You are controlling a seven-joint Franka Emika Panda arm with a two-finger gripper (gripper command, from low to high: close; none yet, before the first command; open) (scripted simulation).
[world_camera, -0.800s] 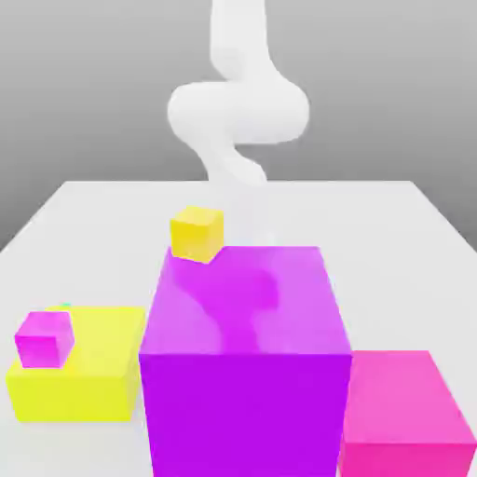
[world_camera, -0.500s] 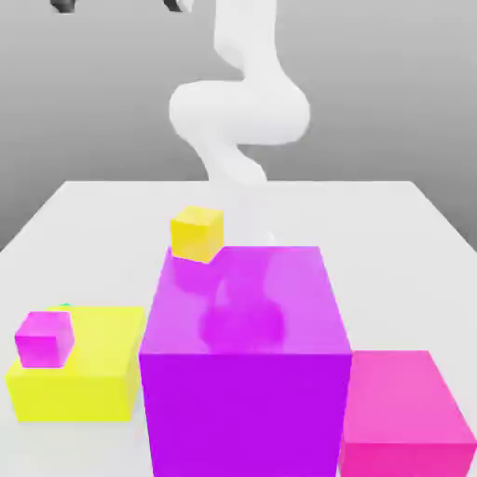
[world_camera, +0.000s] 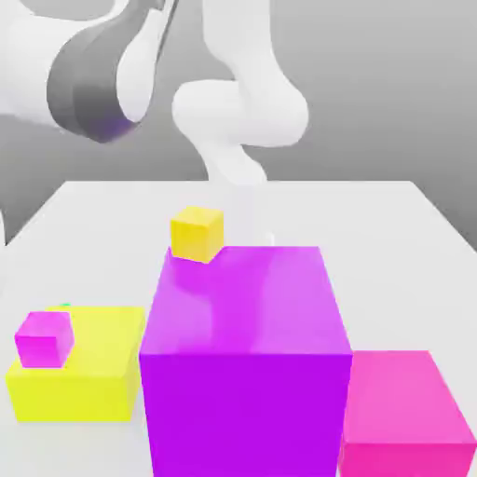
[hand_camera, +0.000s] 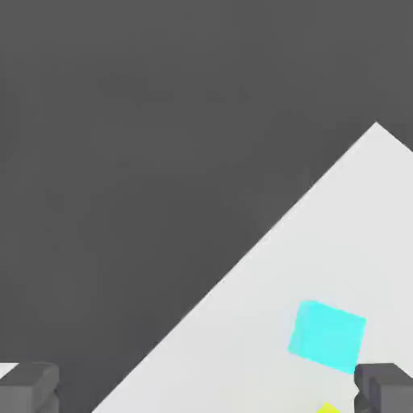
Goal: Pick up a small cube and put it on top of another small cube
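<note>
Exterior view, and nearest you, here's the yellow block [world_camera: 79, 396], your landmark, with the small magenta cube [world_camera: 40, 347] overlapping its left end. Just behind the block's far edge peeks a greenish sliver, not your cyan cube [hand_camera: 327, 337]. Beyond and above the block comes the arm [world_camera: 93, 79]. Now the key relation: your tool [hand_camera: 206, 387] has its fingers spread, holding nothing, and the cyan cube lies off-centre, towards one fingertip and skewed; you'll likely need to shift and twist before descending.
</note>
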